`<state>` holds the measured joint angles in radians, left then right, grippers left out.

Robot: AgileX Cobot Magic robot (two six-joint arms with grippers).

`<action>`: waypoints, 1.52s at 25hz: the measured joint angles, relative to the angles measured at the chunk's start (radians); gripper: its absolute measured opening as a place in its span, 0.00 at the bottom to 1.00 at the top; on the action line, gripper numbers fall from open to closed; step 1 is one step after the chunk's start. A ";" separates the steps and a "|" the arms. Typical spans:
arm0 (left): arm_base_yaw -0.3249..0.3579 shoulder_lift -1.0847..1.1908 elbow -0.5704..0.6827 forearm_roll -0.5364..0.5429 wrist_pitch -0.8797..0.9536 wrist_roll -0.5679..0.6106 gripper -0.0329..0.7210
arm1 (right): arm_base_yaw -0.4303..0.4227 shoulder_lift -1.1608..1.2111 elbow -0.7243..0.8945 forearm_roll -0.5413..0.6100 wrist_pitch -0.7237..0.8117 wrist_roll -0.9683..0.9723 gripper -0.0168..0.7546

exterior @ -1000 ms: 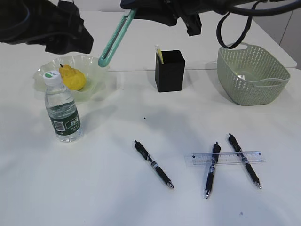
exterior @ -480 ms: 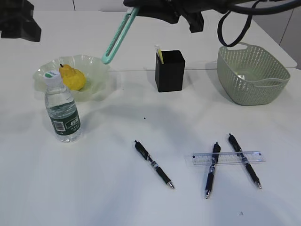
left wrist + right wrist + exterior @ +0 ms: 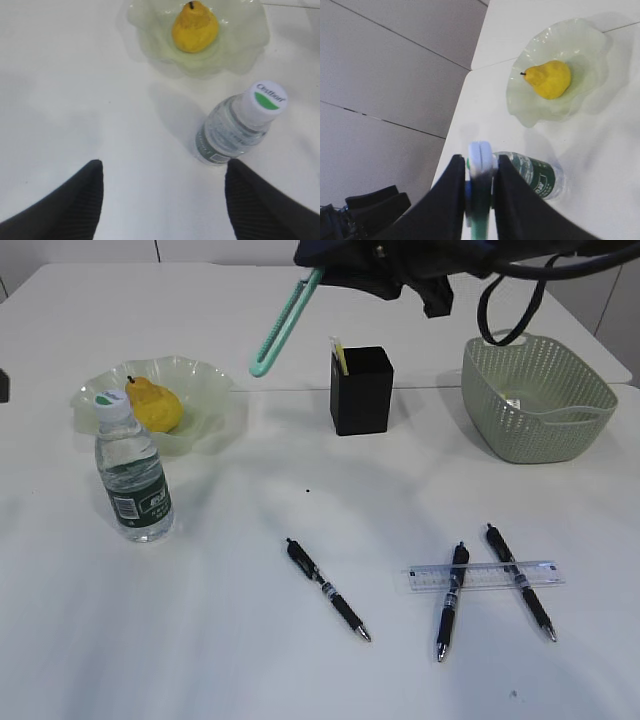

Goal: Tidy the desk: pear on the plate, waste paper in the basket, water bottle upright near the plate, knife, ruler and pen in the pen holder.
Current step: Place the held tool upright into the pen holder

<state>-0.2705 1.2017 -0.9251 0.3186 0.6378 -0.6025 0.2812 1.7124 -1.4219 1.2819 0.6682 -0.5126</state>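
My right gripper (image 3: 479, 170) is shut on the teal knife (image 3: 283, 324) and holds it slanted in the air, left of the black pen holder (image 3: 361, 390). The pear (image 3: 154, 405) lies on the pale green plate (image 3: 210, 390). The water bottle (image 3: 133, 470) stands upright in front of the plate. Three black pens (image 3: 328, 589) lie on the near table, two of them crossing the clear ruler (image 3: 485, 575). My left gripper (image 3: 162, 172) is open and empty above the table near the bottle (image 3: 240, 125). Some waste paper (image 3: 512, 402) lies in the basket (image 3: 536, 400).
A yellow item (image 3: 339, 355) stands in the pen holder. The right arm (image 3: 420, 260) crosses the top of the exterior view. The plate (image 3: 555, 75) and pear (image 3: 547, 80) also show in the right wrist view.
The right gripper has carried the knife to the right, toward the pen holder. The left arm has pulled back out of the exterior view to the left.
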 joint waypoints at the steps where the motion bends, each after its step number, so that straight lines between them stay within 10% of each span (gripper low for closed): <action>1: 0.017 -0.012 0.014 0.000 -0.001 0.000 0.76 | -0.012 0.007 0.000 0.000 -0.002 -0.002 0.17; 7: 0.110 -0.072 0.056 -0.032 -0.005 -0.002 0.76 | -0.077 0.066 0.000 0.000 -0.021 -0.029 0.17; 38: 0.115 -0.092 0.056 0.006 0.035 -0.003 0.73 | -0.136 0.451 -0.388 -0.066 -0.327 -0.645 0.17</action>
<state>-0.1558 1.1094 -0.8687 0.3243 0.6724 -0.6056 0.1454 2.1631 -1.8103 1.2159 0.3416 -1.1580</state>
